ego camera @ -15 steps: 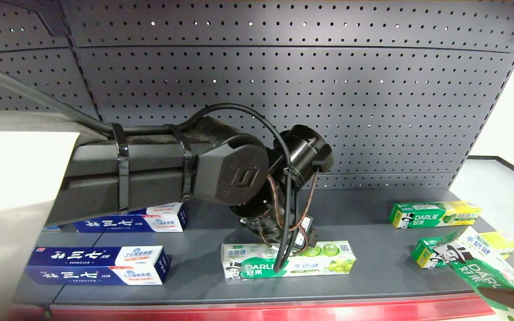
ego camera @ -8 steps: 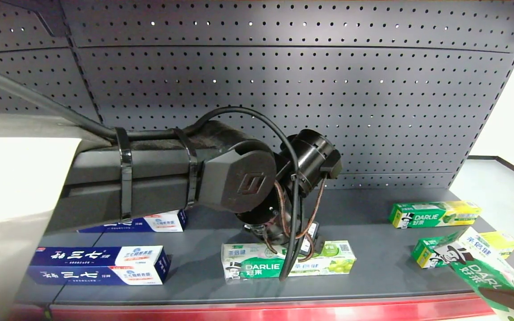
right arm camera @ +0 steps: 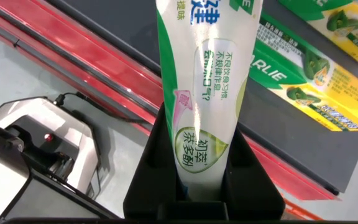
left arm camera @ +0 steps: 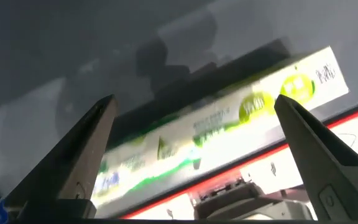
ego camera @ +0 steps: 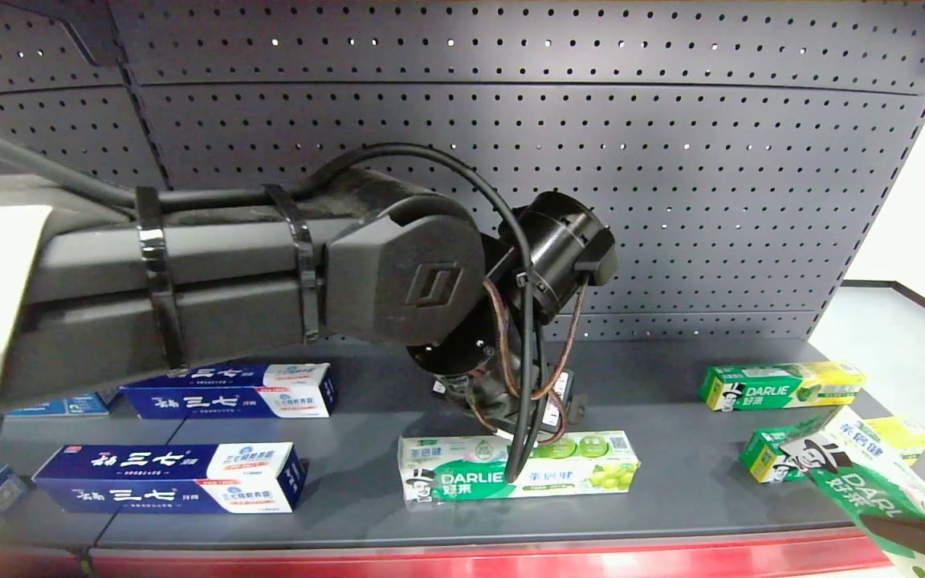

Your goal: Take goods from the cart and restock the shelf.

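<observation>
The green toothpaste box (ego camera: pixel 462 482) lies flat on the shelf (ego camera: pixel 671 498), close to the front, with its long side along the red front strip (ego camera: pixel 511 562). The left tool (left arm camera: pixel 196 109) hangs directly above this box. In the left wrist view the box runs across the gap between the 2 fingers (left arm camera: pixel 89 155), and the fingertips do not touch it.

The box is a long rectangular carton with glossy print, white and green, and with round green fruit pictures at 1 end. The shelf is flat, dark grey and matte. Behind it stands a grey back panel (ego camera: pixel 671 201) full of small round holes in regular rows. The fingers of the left tool are dark, flat-sided wedges that become narrow toward the tips.

The left tool is spread wide and holds nothing. The right tool (right arm camera: pixel 204 134) is at the right front corner of the shelf and is closed narrowly on 1 end of a second green box (right arm camera: pixel 207 74). This carton sticks out from between the black fingers and is tilted over the red strip.

2 blue boxes (ego camera: pixel 173 478) lie flat on the left part of the shelf, 1 behind the other. 2 green and yellow boxes (ego camera: pixel 784 385) lie on the right part. The nearer of these is partly covered by the held carton in the head view.
</observation>
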